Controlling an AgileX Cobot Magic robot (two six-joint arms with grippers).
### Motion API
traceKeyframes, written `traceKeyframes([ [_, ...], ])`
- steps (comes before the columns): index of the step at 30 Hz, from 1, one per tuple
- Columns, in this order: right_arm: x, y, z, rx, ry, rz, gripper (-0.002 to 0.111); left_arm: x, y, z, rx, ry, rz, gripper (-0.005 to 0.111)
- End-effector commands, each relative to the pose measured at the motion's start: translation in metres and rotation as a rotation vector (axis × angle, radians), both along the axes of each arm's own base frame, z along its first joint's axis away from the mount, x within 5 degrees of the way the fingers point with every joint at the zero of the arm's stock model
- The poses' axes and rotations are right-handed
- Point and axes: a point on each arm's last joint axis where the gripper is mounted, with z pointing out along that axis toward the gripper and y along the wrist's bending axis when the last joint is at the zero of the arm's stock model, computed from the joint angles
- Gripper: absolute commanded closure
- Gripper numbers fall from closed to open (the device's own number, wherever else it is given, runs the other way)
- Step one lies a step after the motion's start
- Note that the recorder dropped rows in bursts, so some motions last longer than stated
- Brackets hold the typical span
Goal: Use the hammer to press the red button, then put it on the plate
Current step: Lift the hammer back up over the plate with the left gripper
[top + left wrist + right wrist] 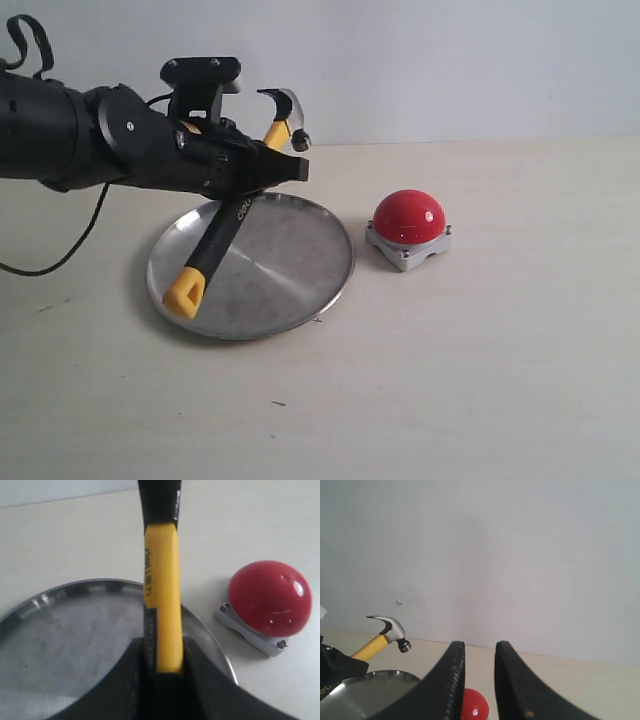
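My left gripper is shut on the hammer, gripping the handle where yellow meets black. The hammer is tilted: its dark head is raised at the back, and its yellow looped end hangs low over the left part of the silver plate. I cannot tell whether that end touches the plate. The red button sits on its grey base to the right of the plate, apart from the hammer. My right gripper is open and empty, facing the button from a distance.
The pale tabletop stretches in front of and to the right of the plate and button. A plain wall stands behind. The left arm's black body and cable fill the upper left.
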Motion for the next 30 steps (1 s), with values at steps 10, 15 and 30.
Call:
traceKeyframes([
  [10, -0.001, 0.0, -0.001, -0.004, -0.001, -0.001, 0.087, -0.024, 0.004, -0.002, -0.349, -0.104, 0.006, 0.107],
  [15, -0.001, 0.0, -0.001, -0.004, -0.001, -0.001, 0.087, -0.035, 0.002, 0.016, -0.599, -0.106, -0.33, 0.107],
  [30, -0.001, 0.0, -0.001, -0.004, -0.002, -0.001, 0.087, 0.023, 0.043, -0.017, -0.82, 0.084, -0.444, 0.107],
])
